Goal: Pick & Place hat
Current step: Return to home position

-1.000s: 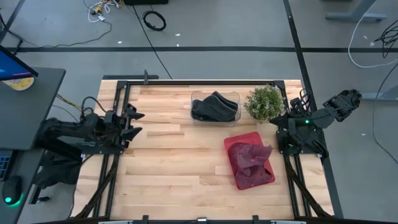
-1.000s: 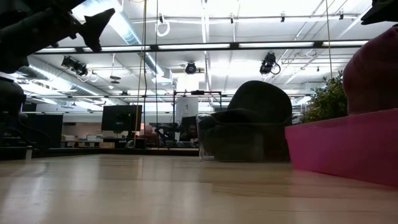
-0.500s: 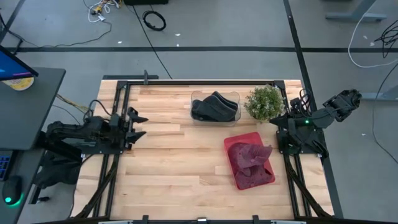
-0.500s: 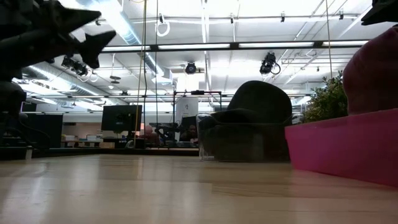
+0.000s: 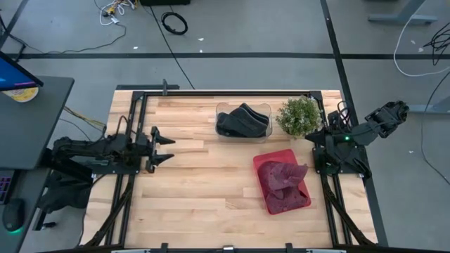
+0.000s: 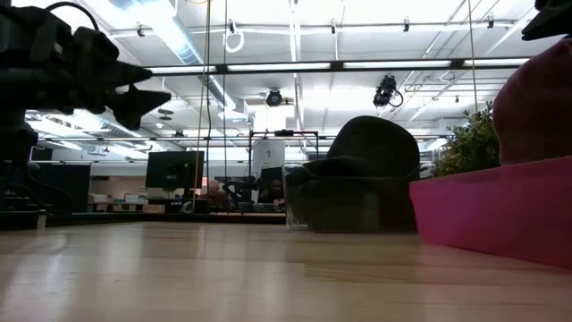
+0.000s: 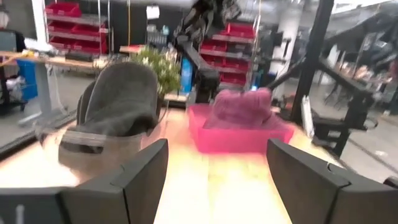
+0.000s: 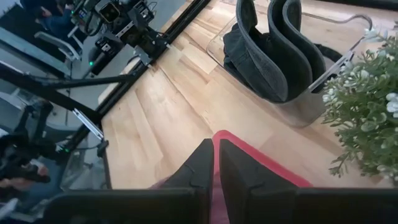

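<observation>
High: left tool (image 5: 163, 140) has slid slightly further in over the counter's (image 5: 197, 204) left edge than a second ago. Fingers are spread and hold nothing. Right tool (image 5: 318, 135) hasn't budged, parked at the right edge near the plant (image 5: 299, 116). Black caps (image 5: 242, 121) sit in the transparent bin (image 5: 219, 109), red cap (image 5: 283, 177) in the red bin (image 5: 271, 208).

Low: left tool (image 6: 147, 85) has dropped from the top corner to lower in the picture, well above the counter. Bins and caps unchanged.

Left wrist: fingers (image 7: 143, 180) wide apart, nothing between. It looks level across at a black cap (image 7: 121, 93) in its bin and the red cap (image 7: 236, 106) in its bin.

Right wrist: right tool (image 8: 214, 165) fingers pressed together, empty, high above the table by the plant.

Read: all hats are binned, and only a move of the right arm looks left. No object is at risk unless it swings toward the bins.
</observation>
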Controlling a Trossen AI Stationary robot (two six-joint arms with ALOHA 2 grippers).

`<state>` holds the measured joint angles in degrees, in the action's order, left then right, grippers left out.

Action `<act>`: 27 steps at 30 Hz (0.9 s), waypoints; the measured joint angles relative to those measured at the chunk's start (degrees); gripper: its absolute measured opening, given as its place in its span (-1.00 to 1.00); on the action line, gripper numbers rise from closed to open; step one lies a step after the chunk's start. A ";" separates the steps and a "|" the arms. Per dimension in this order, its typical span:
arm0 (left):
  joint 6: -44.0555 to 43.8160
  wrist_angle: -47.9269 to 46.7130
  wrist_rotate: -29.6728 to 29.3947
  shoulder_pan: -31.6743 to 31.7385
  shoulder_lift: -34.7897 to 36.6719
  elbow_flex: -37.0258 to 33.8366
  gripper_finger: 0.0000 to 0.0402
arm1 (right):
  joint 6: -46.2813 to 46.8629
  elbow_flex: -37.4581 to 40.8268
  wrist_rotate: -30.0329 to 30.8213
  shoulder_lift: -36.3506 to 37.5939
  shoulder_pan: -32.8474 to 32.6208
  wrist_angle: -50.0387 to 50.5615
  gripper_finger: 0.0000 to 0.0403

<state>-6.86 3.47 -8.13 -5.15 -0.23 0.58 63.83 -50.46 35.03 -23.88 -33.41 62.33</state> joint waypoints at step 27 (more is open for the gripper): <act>2.03 -0.76 0.71 1.81 -0.50 -0.04 0.38 | -11.92 0.00 13.35 6.53 -0.02 2.39 -0.99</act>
<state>-4.83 2.71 -7.42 -3.33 -0.73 0.54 51.92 -50.46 48.38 -17.35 -33.43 64.72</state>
